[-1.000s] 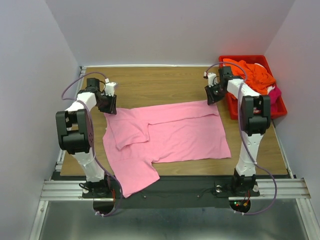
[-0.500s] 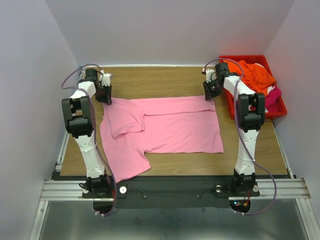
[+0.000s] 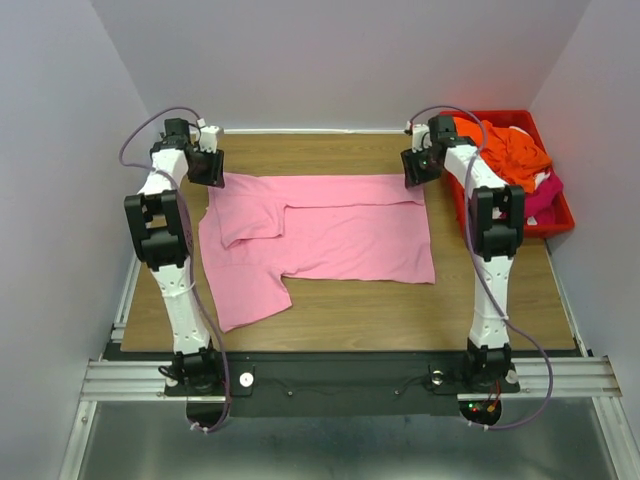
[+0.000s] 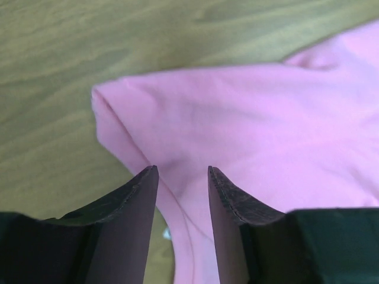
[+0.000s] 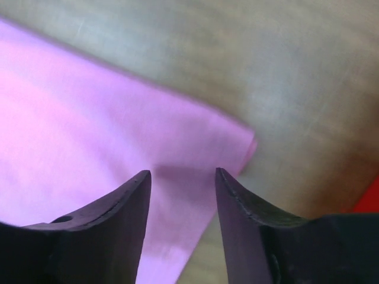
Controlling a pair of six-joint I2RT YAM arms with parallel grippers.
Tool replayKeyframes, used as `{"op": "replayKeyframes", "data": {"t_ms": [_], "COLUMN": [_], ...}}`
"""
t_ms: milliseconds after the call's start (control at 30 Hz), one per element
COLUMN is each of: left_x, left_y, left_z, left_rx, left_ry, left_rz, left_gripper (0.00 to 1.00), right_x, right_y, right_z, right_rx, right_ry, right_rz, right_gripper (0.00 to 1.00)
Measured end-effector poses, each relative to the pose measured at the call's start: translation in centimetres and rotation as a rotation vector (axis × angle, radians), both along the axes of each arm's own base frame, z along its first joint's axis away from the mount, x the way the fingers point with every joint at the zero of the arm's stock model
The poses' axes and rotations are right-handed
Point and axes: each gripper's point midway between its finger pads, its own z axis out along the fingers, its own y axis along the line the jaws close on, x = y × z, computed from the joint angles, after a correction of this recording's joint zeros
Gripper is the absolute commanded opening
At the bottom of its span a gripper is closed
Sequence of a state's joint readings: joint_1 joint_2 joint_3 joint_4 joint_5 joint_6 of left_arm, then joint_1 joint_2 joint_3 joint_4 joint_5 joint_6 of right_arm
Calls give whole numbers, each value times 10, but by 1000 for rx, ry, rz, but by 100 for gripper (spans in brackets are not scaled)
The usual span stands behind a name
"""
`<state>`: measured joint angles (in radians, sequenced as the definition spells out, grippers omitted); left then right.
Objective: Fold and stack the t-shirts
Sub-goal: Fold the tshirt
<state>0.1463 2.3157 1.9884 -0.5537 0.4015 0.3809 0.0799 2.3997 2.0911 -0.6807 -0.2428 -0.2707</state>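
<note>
A light pink t-shirt (image 3: pixel 340 235) lies spread on the wooden table, with one sleeve folded over on its left part. My left gripper (image 3: pixel 213 172) sits at the shirt's far left corner. In the left wrist view its jaws (image 4: pixel 182 171) stand apart over that pink corner (image 4: pixel 237 124), which lies flat on the wood. My right gripper (image 3: pixel 413 172) sits at the far right corner. Its jaws (image 5: pixel 182 173) also stand apart over the flat pink corner (image 5: pixel 118 130). An orange shirt (image 3: pixel 510 150) and a magenta one (image 3: pixel 548 190) lie in the bin.
A red plastic bin (image 3: pixel 560 226) stands at the far right of the table (image 3: pixel 400 320), just right of my right arm. The shirt's lower left flap (image 3: pixel 245 300) lies near the table's left front part. Grey walls close in on three sides.
Both grippers moved toward the far edge and pulled the pink shirt back with them. The part that hung over the near edge now lies on the table.
</note>
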Motion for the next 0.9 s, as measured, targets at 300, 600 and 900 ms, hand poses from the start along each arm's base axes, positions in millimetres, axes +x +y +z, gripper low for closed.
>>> {"op": "replayKeyframes", "data": {"t_ms": [300,600,900], "left_x": [-105,-207,-223], "left_y": [-24,-36,-24], "left_z": [77,-4,-26], "left_rx": [-21,-35,31], "left_ry": [-93,146,201], "left_rz": [-93,-138,-112], "left_gripper": [51,48,46], "right_x": [-88,-193,-216], "right_y": [1,1,-9], "right_z": [65,0,-23], "right_rx": [25,-3,-69], "right_ry": [7,257,347], "right_rz": [63,122,130], "right_gripper": [44,37,35]}}
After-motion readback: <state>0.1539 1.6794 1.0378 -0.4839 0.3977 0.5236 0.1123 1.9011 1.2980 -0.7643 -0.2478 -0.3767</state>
